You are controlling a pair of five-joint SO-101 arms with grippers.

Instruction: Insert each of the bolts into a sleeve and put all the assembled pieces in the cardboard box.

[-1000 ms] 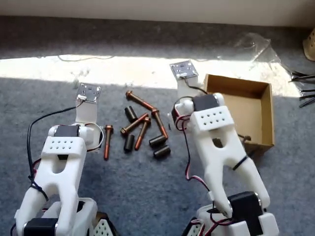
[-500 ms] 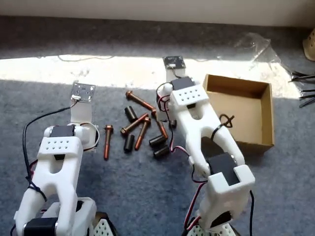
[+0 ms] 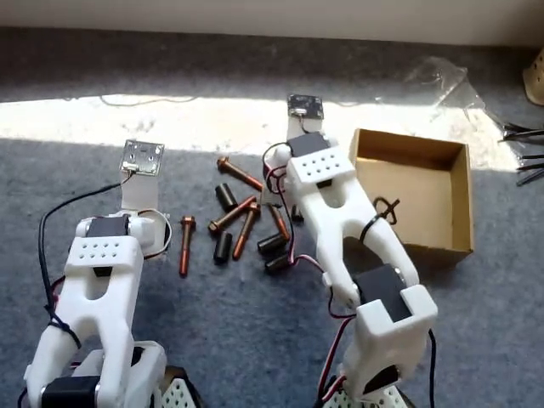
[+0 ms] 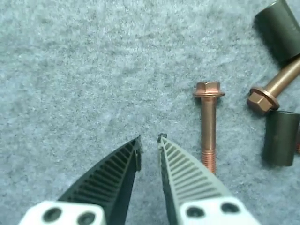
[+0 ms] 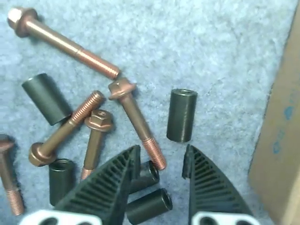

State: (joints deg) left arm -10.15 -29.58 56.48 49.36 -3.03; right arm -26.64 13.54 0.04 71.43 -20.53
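Note:
Several copper bolts and short dark sleeves lie loose in a pile on the grey carpet between the two arms. My right gripper hangs open just above the pile. One bolt runs under its gap, a sleeve lies just past its fingertips, and two more sleeves sit under its fingers. My left gripper is slightly open over bare carpet with nothing between its fingers, beside a single bolt. The cardboard box stands open to the right of the right arm.
A sunlit strip of floor crosses behind the pile. Crumpled clear plastic lies behind the box, and dark tools at the far right edge. The left arm stands over bare carpet left of the pile.
The right arm has swung left from beside the box to above the bolt pile. The left arm has barely shifted.

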